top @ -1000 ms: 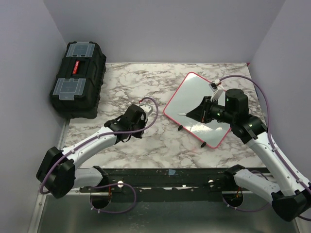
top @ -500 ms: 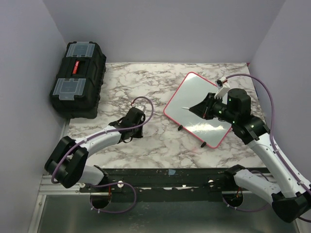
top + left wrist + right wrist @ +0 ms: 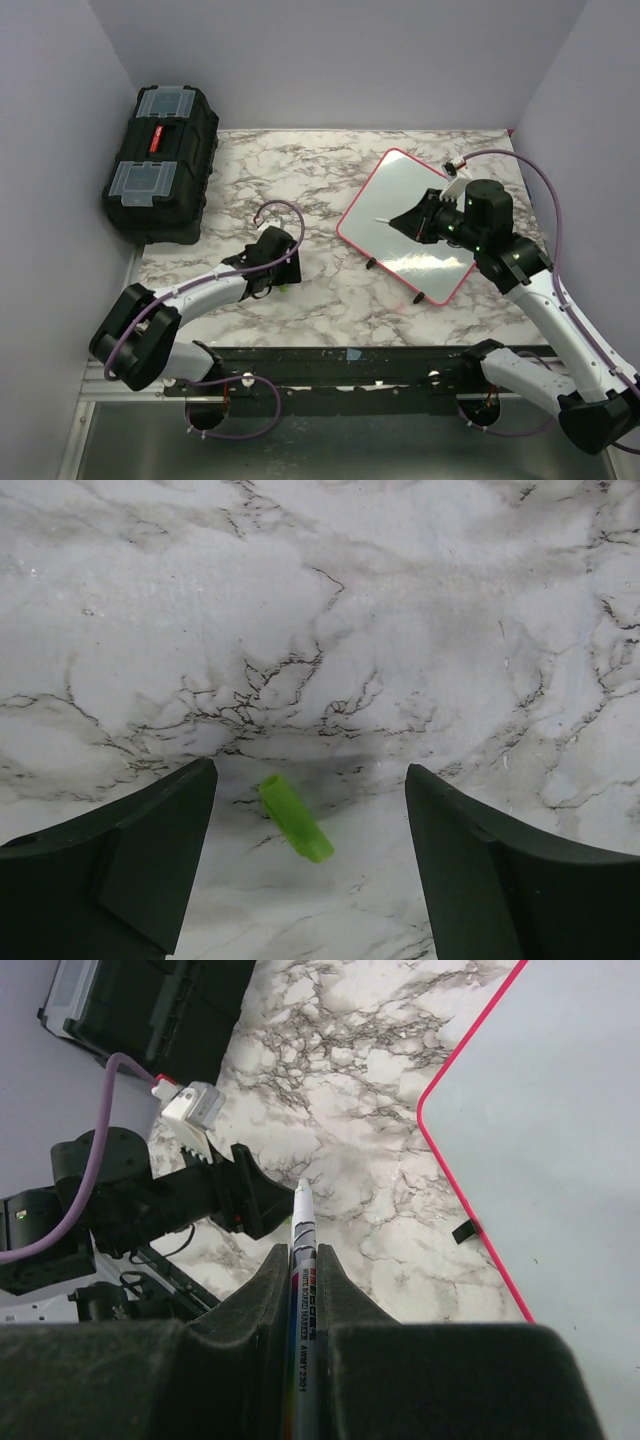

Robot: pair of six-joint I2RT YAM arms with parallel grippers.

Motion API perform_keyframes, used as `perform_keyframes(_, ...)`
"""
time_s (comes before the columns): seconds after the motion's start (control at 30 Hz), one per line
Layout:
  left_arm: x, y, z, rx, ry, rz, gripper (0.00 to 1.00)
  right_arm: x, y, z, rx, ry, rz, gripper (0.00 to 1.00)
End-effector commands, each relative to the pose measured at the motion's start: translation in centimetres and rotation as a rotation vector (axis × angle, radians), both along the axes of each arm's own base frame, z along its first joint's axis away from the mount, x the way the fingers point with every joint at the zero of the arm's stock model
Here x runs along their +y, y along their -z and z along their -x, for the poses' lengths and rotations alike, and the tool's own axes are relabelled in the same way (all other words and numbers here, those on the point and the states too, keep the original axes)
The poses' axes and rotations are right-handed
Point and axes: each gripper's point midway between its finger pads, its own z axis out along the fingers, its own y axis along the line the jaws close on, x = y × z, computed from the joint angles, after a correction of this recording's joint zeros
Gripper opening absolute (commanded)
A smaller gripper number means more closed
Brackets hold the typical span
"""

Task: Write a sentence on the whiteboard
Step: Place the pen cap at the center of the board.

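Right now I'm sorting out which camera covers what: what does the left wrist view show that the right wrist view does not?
Only the left wrist view: a small green cap lying on the table between the open fingers of the left gripper.
Only the right wrist view: the marker clamped in the right gripper, part of the whiteboard, blank where visible, and the black toolbox.
Both: the marble tabletop; the right wrist view also catches the left gripper from outside.
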Motion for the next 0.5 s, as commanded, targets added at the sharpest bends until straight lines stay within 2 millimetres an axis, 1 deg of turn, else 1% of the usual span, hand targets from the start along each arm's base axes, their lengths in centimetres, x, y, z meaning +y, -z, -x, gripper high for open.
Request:
perform_keyframes(0.0,0.3,-3.7,-1.3,-0.100,-0.052,0.038,0.79,-0.9,-2.1,-1.2,-0.070,0.067,0.005,0.01)
perform_keyframes(0.07,0.4,-6.2,-1.6,-0.154,-0.048,0.051,0.79,-2.1,-2.4,-1.7,-0.092,0.135,0.026,0.01)
perform_keyframes(0.17,0.6,-10.0,-2.2,-0.259,-0.048,0.083,0.80,-5.0,-3.1,-2.8,-0.140,0.308,0.053,0.01)
perform_keyframes(0.2,0.6,-11.4,-2.4,-0.305,-0.041,0.103,0.85,-5.9,-3.3,-3.1,-0.158,0.363,0.059,0.01)
perform_keyframes(0.23,0.4,-12.6,-2.6,-0.348,-0.032,0.126,0.97,-7.2,-3.7,-3.3,-0.177,0.434,0.064,0.01)
perform_keyframes(0.3,-0.3,-14.3,-3.1,-0.425,-0.024,0.193,0.99,-9.6,-4.2,-3.8,-0.209,0.574,0.072,0.01)
perform_keyframes(0.37,-1.5,-15.8,-4.0,-0.483,-0.003,0.268,0.98,-12.2,-4.6,-3.9,-0.245,0.722,0.066,0.00)
perform_keyframes(0.4,-2.4,-16.8,-4.5,-0.506,0.036,0.298,0.98,-13.3,-4.6,-3.8,-0.262,0.784,0.069,0.01)
perform_keyframes(0.43,-3.3,-18.1,-5.0,-0.534,0.087,0.311,0.98,-14.8,-4.8,-3.9,-0.281,0.867,0.080,0.01)
perform_keyframes(0.47,-4.2,-18.9,-5.4,-0.543,0.137,0.311,0.98,-16.3,-4.5,-3.8,-0.287,0.945,0.109,0.01)
